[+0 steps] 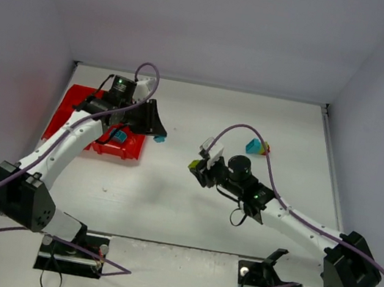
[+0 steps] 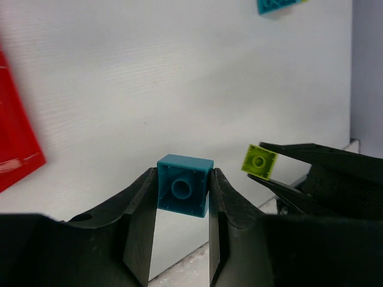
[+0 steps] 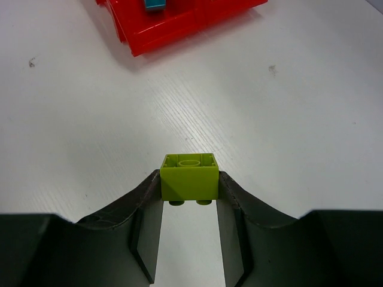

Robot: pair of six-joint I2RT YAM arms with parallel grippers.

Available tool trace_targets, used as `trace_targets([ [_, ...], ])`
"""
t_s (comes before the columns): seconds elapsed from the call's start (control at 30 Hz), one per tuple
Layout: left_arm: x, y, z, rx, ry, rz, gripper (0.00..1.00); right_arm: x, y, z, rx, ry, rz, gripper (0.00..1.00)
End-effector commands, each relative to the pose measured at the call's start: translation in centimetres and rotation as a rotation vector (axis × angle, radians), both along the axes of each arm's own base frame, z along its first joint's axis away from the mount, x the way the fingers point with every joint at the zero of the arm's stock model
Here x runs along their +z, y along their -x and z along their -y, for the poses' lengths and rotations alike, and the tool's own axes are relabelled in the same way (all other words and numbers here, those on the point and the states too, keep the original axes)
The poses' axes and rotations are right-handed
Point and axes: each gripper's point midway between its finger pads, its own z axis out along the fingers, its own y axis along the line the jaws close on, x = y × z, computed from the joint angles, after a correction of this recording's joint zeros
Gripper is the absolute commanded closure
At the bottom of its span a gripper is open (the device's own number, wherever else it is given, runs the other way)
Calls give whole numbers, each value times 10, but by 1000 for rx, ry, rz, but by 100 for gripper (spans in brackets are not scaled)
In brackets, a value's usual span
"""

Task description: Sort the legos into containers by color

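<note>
**Brick tally from my feed**

I count three small teal-blue studded plastic bricks (image 1: pixel 255 146), one small lime-green studded plastic brick (image 3: pixel 190 176) and one shallow glossy red plastic tray (image 1: pixel 70 96). Toward the tabletop's far right edge I see yellow and red bits (image 1: pixel 266 150), too small to count.

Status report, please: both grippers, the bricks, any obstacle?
Left gripper shut on teal brick. Right gripper shut on lime brick, short of red tray. No obstacle seen.

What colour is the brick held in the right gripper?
A lime green brick, clearest in the right wrist view.
</note>
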Motion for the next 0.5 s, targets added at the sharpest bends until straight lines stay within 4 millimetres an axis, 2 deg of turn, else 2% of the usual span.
trace_targets([
  [0.0,18,-20,-38,105,-124,105,100,26,-11,-1,-43,-68,76,100],
  [0.07,11,-32,-61,184,-235,111,100,24,-11,1,-48,-72,71,100],
  [0.1,-1,-36,-74,222,-299,78,100,25,-11,1,-53,-78,75,100],
  [0.13,-6,-44,-92,290,-383,80,100,26,-11,2,-56,-83,76,100],
  [0.17,-4,-50,-101,324,-420,85,100,24,-11,3,-60,-84,77,100],
  [0.2,-15,-53,-108,343,-466,52,100,25,-10,3,-60,-88,77,100],
  [0.23,-18,-59,-124,398,-533,52,100,25,-10,3,-62,-90,77,100],
  [0.33,-31,-72,-146,452,-633,41,100,28,-9,4,-64,-97,82,100],
  [0.4,-43,-80,-153,465,-677,20,100,30,-8,4,-63,-105,85,100],
  [0.47,-53,-85,-165,489,-719,-1,96,31,-8,5,-64,-108,89,100],
])
